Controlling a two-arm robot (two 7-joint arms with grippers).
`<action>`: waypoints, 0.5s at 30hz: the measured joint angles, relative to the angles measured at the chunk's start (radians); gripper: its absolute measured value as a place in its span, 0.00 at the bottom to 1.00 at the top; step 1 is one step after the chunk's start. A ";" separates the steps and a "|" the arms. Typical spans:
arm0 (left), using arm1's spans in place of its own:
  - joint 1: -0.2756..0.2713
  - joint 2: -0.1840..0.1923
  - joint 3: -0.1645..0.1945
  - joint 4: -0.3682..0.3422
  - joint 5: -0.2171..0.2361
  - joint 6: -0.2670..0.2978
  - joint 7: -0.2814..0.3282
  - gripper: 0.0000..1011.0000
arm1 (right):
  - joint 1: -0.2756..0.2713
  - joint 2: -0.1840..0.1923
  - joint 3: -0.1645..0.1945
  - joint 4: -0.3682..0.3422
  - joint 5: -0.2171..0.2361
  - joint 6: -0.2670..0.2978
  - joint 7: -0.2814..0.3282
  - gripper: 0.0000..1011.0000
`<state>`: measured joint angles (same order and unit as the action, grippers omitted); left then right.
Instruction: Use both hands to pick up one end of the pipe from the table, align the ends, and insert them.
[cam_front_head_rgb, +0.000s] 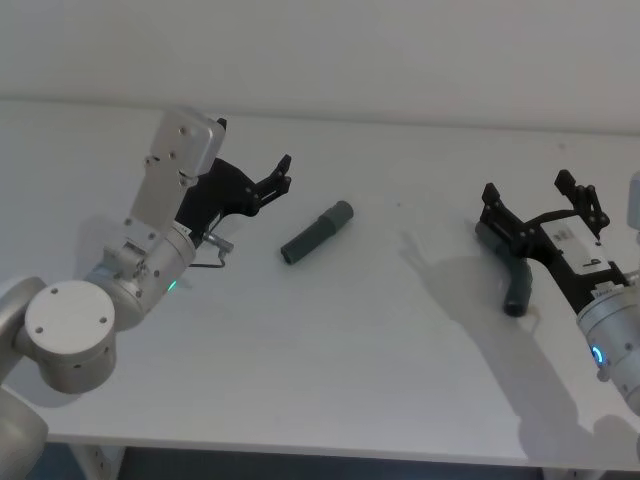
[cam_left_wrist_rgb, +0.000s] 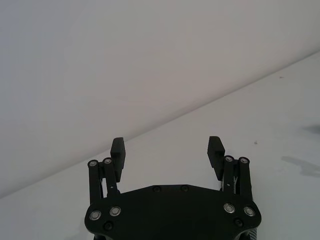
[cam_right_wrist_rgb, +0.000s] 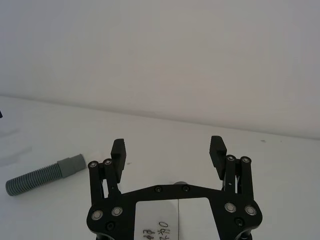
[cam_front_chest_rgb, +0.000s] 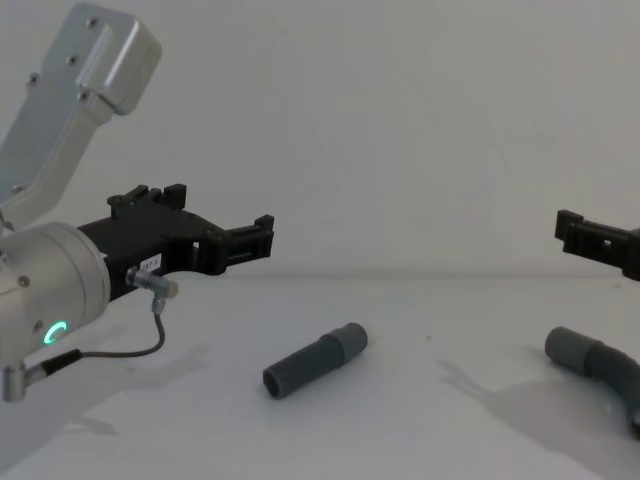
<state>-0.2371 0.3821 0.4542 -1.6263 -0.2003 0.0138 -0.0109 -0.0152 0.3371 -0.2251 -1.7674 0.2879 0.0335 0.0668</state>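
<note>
You're looking at a matte white tabletop running back to a bare pale wall; the left end effector and right end effector are hovering above it, fingers spread apart.

Pretty bright, soft even light; a pale shadow sprawls on the table just beside the right gripper.

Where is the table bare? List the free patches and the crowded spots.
Free: the front strip of the table, robot-side of the short hose; also the stretch between it and the bent hose. Crowded: the left side under the open left gripper, and the right, where the open right gripper hovers over the bent hose.
</note>
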 joint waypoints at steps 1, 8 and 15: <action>0.000 0.000 0.000 0.000 0.000 0.000 0.000 0.99 | 0.000 0.000 0.000 0.000 0.000 0.000 0.000 0.99; 0.000 0.000 0.000 0.000 0.000 0.000 0.000 0.99 | 0.000 0.000 0.000 0.000 0.000 0.000 0.000 0.99; 0.000 0.000 0.000 0.000 0.000 0.000 0.000 0.99 | 0.001 0.000 -0.001 0.000 0.000 0.000 0.000 0.99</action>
<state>-0.2371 0.3821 0.4542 -1.6261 -0.2004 0.0139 -0.0109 -0.0146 0.3375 -0.2258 -1.7670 0.2879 0.0335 0.0668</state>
